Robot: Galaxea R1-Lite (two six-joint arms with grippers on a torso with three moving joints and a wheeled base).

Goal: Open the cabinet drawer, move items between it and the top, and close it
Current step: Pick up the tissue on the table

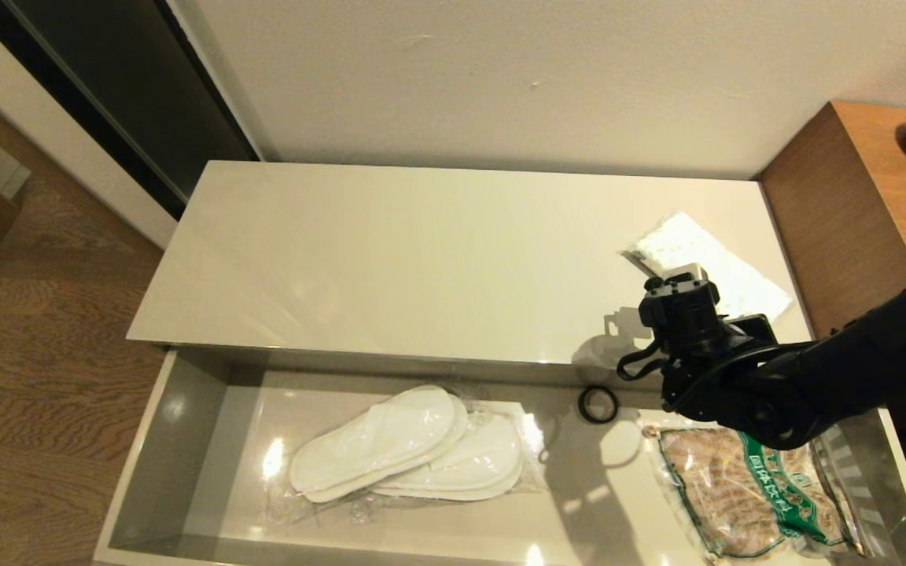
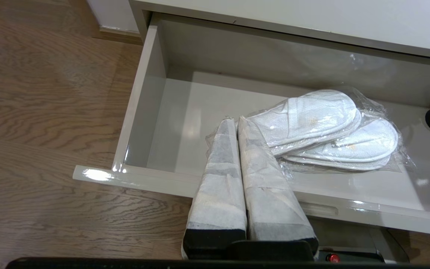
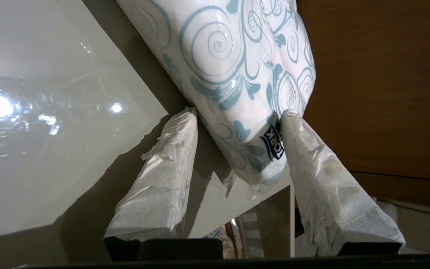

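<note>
Two arms belong to this robot, and only the right one is at work: the right tool [image 1: 677,275] reaches over the right end of the long glossy cream-beige top [image 1: 390,259] of the low cabinet, its wrapped fingers [image 3: 170,149] set on either side of the near end of the soft white tissue pack printed with pale blue-green swirls [image 3: 233,74], one pad touching the pack beside its small blue label. The pack lies on the top, close to the taller brown wood-grain cabinet [image 1: 830,212]. Below, the wide, shallow, glossy grey-beige drawer [image 1: 162,440] stands pulled out; inside it lie the clear-wrapped flat white slippers [image 1: 414,452] toward the left, a small black ring [image 1: 598,405] near the back, and a green-labelled bag of brown snacks [image 1: 744,495] at the right. The left tool [image 2: 239,123] hangs in front of the drawer's left part, its fingers pressed together on nothing.
</note>
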